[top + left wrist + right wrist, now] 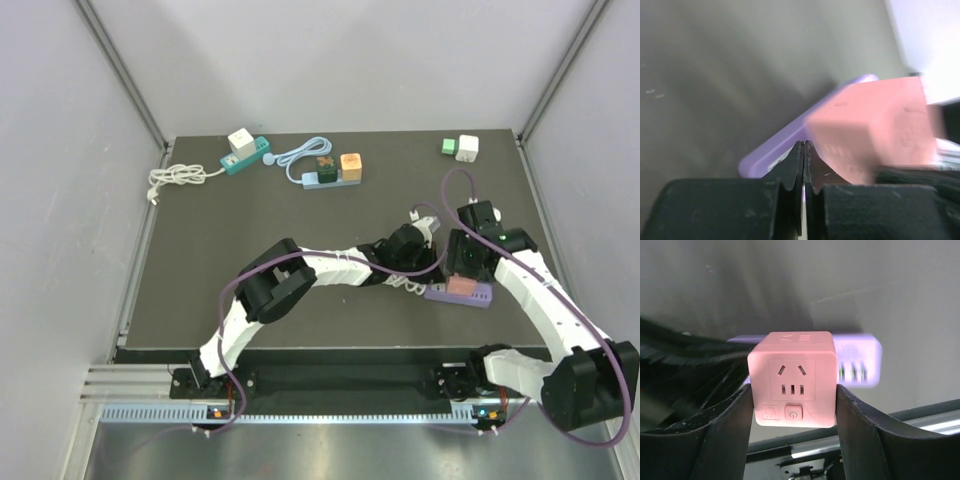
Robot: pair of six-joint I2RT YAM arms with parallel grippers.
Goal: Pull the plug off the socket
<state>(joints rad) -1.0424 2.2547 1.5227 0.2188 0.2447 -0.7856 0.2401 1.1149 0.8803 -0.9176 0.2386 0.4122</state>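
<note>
Lower right of the top view: the pink plug (463,287) sits on the purple socket strip (480,297), low and right of centre on the dark table (200,250). Both arms meet there.

Right wrist view: the right gripper (792,390) has the plug centred between its fingers (727,430), one black pad against each side face, pinching it. The plug's face with the socket holes and power button points at the camera. The strip is behind it and blurred, sticking out to the right. Can't tell if the plug's pins are still seated.

Left wrist view: the left gripper (804,147) has its fingers (790,170) pressed together, only a thin line of light between them. The tips are right at the strip's near edge, just beside the plug's lower corner. Contact with the strip looks likely, but blur makes it uncertain.

Top edge of the table:
- Upper left: a teal strip (252,157) carrying a white cube (241,140), with a coiled white cord (178,178) beside it.
- Centre: a blue strip (332,180) with a dark green cube (326,167) and an orange cube (350,165).
- Upper right: a green cube (449,146) touching a white block (467,148).
</note>
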